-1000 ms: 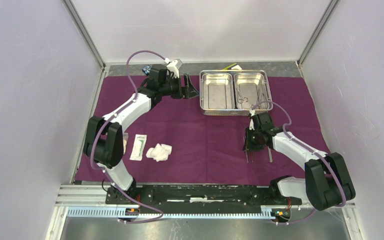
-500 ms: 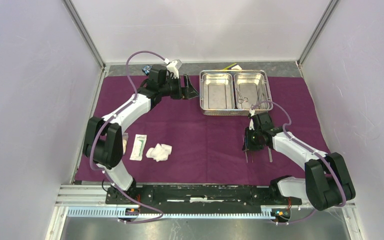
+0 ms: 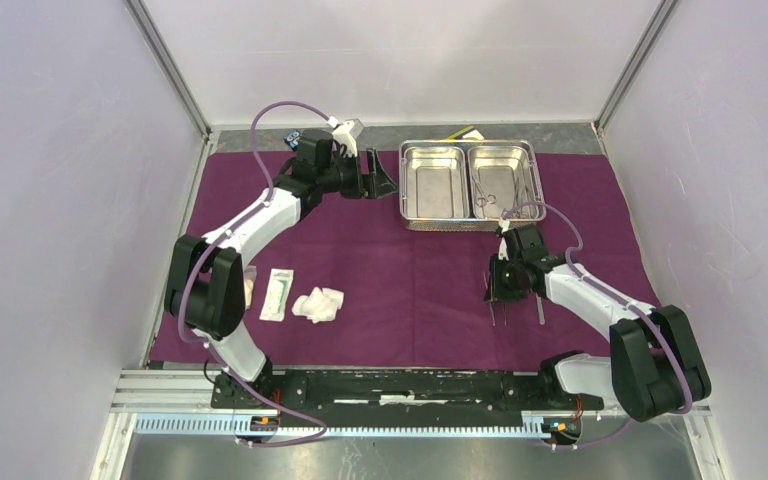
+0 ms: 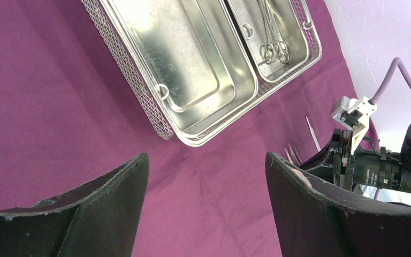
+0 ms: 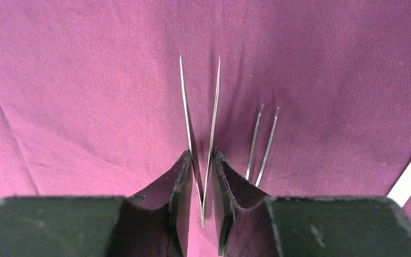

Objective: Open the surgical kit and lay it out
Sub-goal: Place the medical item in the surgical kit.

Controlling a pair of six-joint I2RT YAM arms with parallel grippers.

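Top view: arms barely moved in the last second. The right pincer [image 3: 505, 293] sits low over the cloth [image 3: 410, 290], toward the right near edge. The left pincer [image 3: 378, 175] is wide and empty beside the tray [image 3: 470, 143] at the far edge. Pale walls [image 3: 60, 200] close round the bench [image 3: 560, 132].
Left wrist: clamps [image 4: 273, 51] remain in the tray's right compartment.
Right wrist: jaws slightly wider than before, pads still touching the tweezers [image 5: 186, 107] lying on the cloth. Release starting, I judge.

Tray [image 3: 402, 190] at rear of cloth [image 3: 410, 285], gauze [image 3: 318, 304] front-left.
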